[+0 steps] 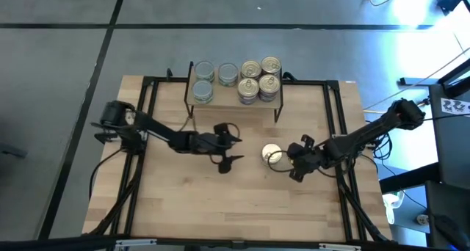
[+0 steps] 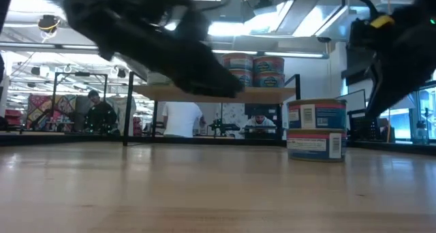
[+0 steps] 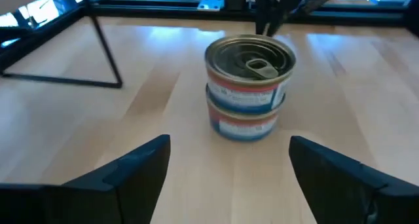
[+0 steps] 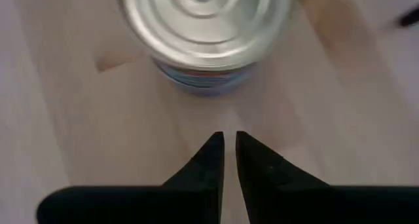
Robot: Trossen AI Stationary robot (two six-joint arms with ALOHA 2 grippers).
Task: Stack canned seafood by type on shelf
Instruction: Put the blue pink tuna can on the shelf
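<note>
Two tins stand stacked on the tabletop (image 1: 272, 154) (image 2: 315, 131) (image 3: 249, 86). The upper tin has a pull-ring lid (image 4: 204, 18) and rests on the lower tin's lid. My left gripper (image 1: 229, 146) (image 3: 229, 175) is open, just left of the stack and facing it. My right gripper (image 1: 286, 159) (image 4: 226, 142) is shut, its tips a short way right of the stack and apart from it. The low wooden shelf (image 1: 220, 104) (image 2: 204, 92) stands at the far side. It carries silver-lidded tins (image 1: 203, 71) on its left part and gold-lidded tins (image 1: 258, 78) (image 2: 253, 68) on its right part.
A black tube frame (image 1: 334, 119) borders the tabletop on both sides. The shelf's thin black legs (image 1: 279, 111) (image 3: 108, 50) reach the table at the far side. Bare wood (image 1: 220, 207) lies toward the near edge. People (image 2: 182, 118) show in the room beyond the table.
</note>
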